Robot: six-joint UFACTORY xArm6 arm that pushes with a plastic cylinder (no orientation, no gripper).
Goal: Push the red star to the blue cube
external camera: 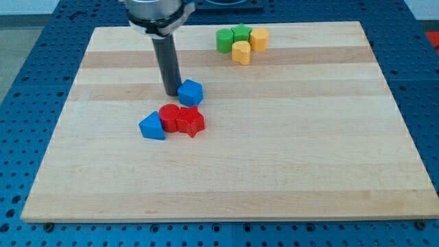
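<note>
The red star [192,122] lies near the board's middle left, touching a red cylinder [169,116] on its left. The blue cube [191,92] sits just above the star, a small gap between them. My tip [171,92] rests on the board right beside the blue cube's left side, above the red cylinder. A blue triangular block [152,127] lies to the left of the red cylinder, touching it.
A cluster stands at the view's top: a green cylinder [224,40], a green star [241,33], a yellow block [259,38] and a yellow block [241,52]. The wooden board [309,151] lies on a blue perforated table.
</note>
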